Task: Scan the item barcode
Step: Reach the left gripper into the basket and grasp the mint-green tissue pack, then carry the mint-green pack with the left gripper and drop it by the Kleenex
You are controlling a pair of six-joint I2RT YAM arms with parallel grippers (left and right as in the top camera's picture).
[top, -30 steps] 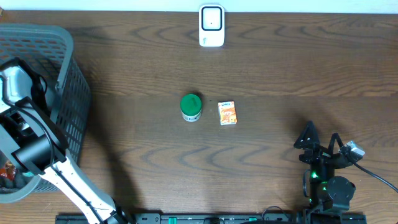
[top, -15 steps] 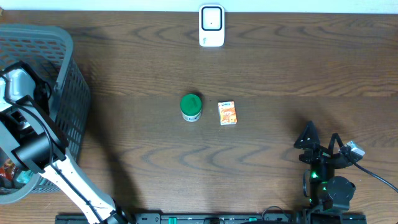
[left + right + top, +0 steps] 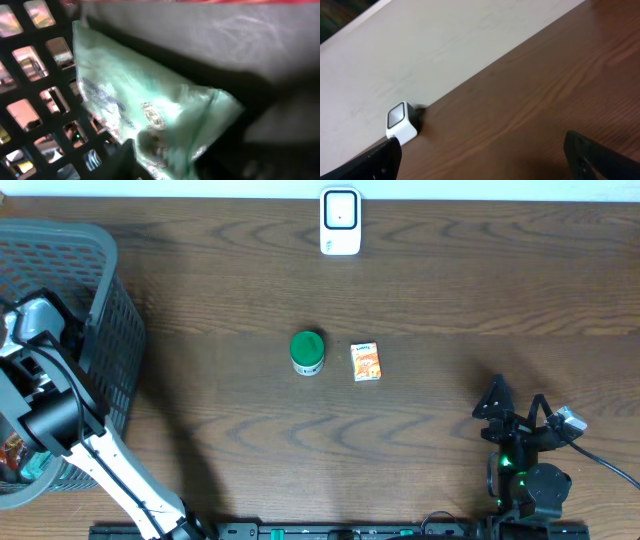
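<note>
Left gripper (image 3: 35, 330): overhead, sunk in the grey plastic mesh basket (image 3: 110, 300) at the table's left edge; jaw width cannot be told. Right gripper (image 3: 517, 408): front right, fingers spread wide, holding nothing. Dark brown wood-grain table (image 3: 450, 300): white box-shaped scanner (image 3: 340, 222) at far edge; green-lidded round jar (image 3: 307, 351) just beside small orange carton (image 3: 366, 362), centre.
Left wrist: pale green crinkled plastic packet (image 3: 150, 110) against the basket lattice.
Right wrist: scanner before a pale wall (image 3: 445, 50).
Change over the last second: left gripper shifted slightly within the basket; all else unmoved.
</note>
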